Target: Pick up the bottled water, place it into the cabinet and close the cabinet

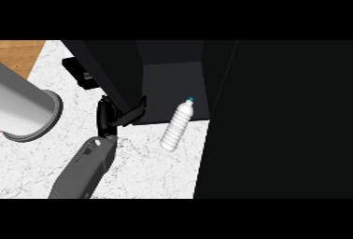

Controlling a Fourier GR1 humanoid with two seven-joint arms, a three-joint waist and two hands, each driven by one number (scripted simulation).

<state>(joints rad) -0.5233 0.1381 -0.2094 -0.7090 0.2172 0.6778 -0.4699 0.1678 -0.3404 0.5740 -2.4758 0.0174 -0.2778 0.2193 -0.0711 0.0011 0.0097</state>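
One bottle right of fingers (apart).

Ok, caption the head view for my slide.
Left hand open beside the dark cabinet, water bottle leaning at its opening on the marble counter.

1 water bottle – 1 cabinet, 1 hand, 1 grey cyl., 1 marble counter.

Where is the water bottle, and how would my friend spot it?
Find the big black cabinet standing open on the white marble counter. At its front edge is the water bottle, right of the left hand. It is the only pale, ribbed thing, with a blue cap.
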